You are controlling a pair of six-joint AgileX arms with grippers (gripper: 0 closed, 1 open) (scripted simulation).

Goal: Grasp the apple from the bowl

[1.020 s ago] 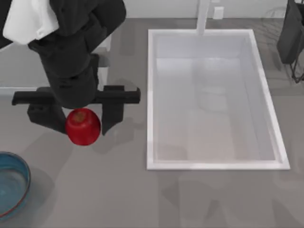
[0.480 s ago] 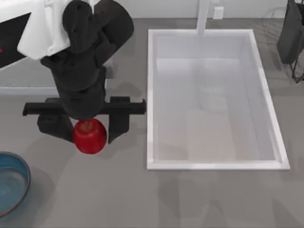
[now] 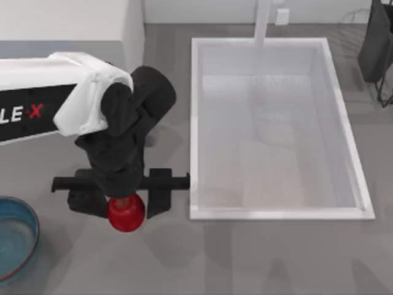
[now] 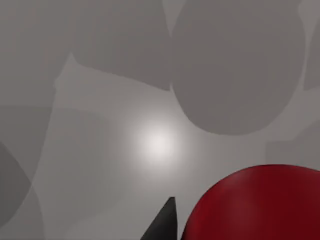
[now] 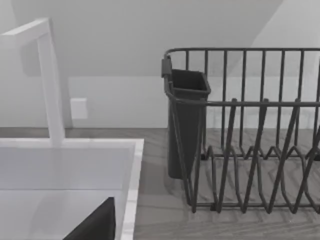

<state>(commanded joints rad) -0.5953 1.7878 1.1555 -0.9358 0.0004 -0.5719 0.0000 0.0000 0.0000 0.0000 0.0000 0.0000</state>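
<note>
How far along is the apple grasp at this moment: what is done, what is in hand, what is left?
Done: the apple is out of the bowl, which sits at the table's left edge. In hand: the left gripper is shut on the apple over the grey counter, beside the white sink. Left: nothing of the grasp looks outstanding. The right wrist view faces a dish rack.
</note>
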